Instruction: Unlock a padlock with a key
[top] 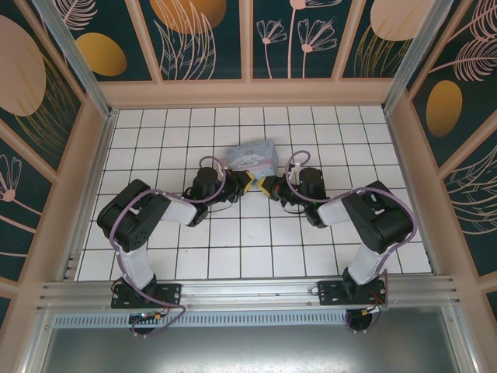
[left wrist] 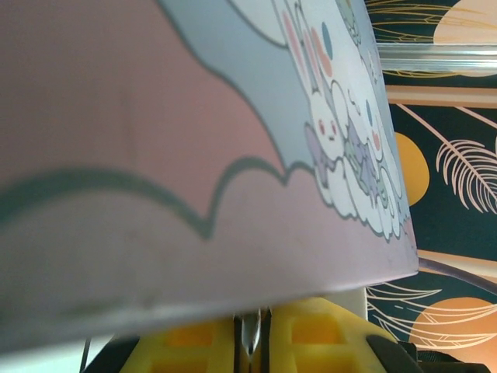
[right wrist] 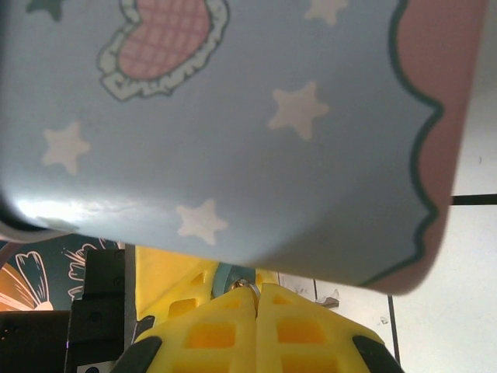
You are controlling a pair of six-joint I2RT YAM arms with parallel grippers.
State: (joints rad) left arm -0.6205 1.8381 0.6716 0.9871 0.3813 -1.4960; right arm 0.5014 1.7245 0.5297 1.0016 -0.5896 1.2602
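Box [top: 250,158] behind left pincer [top: 247,185], right pincer [top: 264,186]

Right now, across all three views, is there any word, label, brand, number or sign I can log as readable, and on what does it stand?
None readable. The pale blue and pink cartoon-printed box carries only pictures: white stars, a pink checked heart and white rabbits. The dark floral wall panels bear no lettering.

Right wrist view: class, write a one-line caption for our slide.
Right pincer, yellow fingers shut, beneath the star-printed blue box.
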